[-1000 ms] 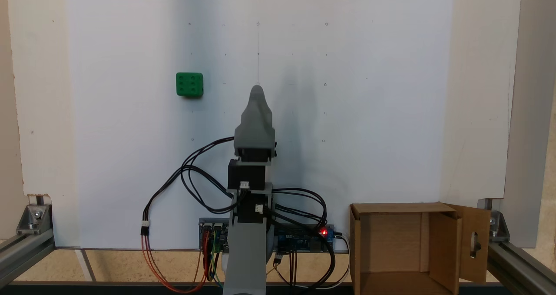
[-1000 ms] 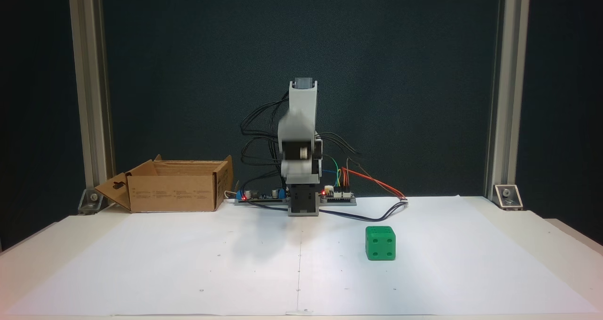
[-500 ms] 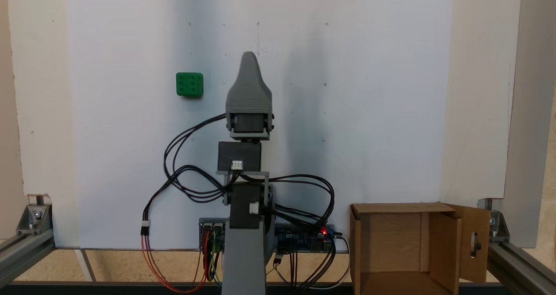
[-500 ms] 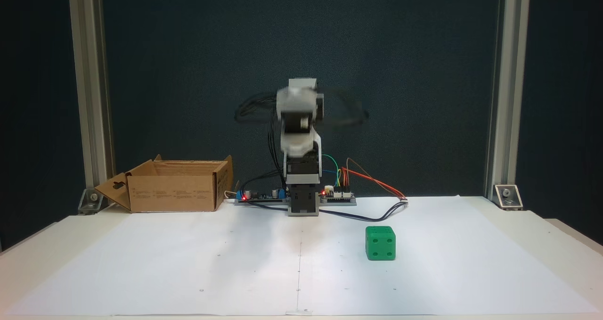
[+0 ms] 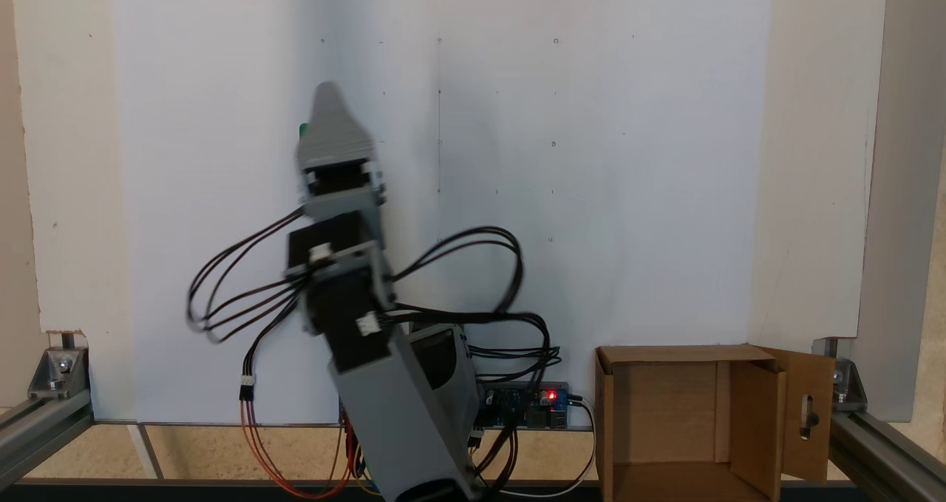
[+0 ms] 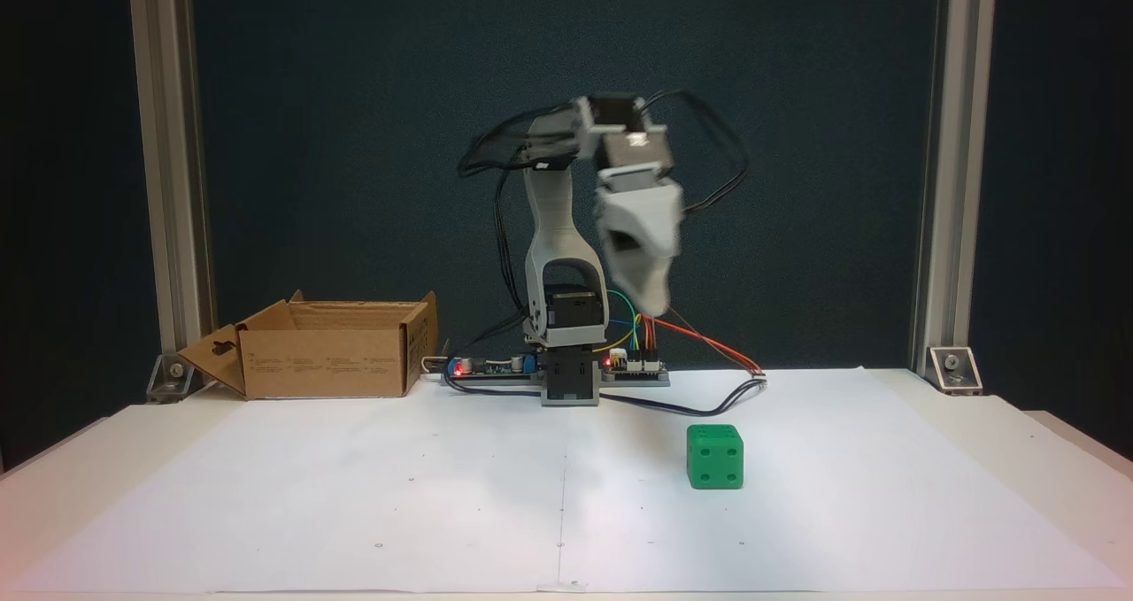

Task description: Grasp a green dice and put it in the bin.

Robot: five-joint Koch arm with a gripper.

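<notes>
The green dice (image 6: pixel 714 457) rests on the white paper, right of centre in a fixed view. In a fixed view from above, only a green sliver of the dice (image 5: pixel 302 128) peeks out at the left of the grey gripper (image 5: pixel 325 89), which covers the rest. Seen from the front, the gripper (image 6: pixel 656 304) points downward, high above the paper and up-left of the dice, apart from it. Its outline is blurred and its jaws overlap. The bin (image 6: pixel 327 349), an open brown cardboard box, stands at the left; from above the bin (image 5: pixel 687 421) is at bottom right.
Controller boards with red lights and loose cables (image 6: pixel 708 344) lie around the arm's base (image 6: pixel 571 380). Aluminium frame posts (image 6: pixel 936 167) stand at both sides. White paper (image 6: pixel 354 495) covers the table.
The arm has swung from the centre toward the dice's side, and the gripper now hangs tip-down over the dice. The dice and the bin have stayed in place.
</notes>
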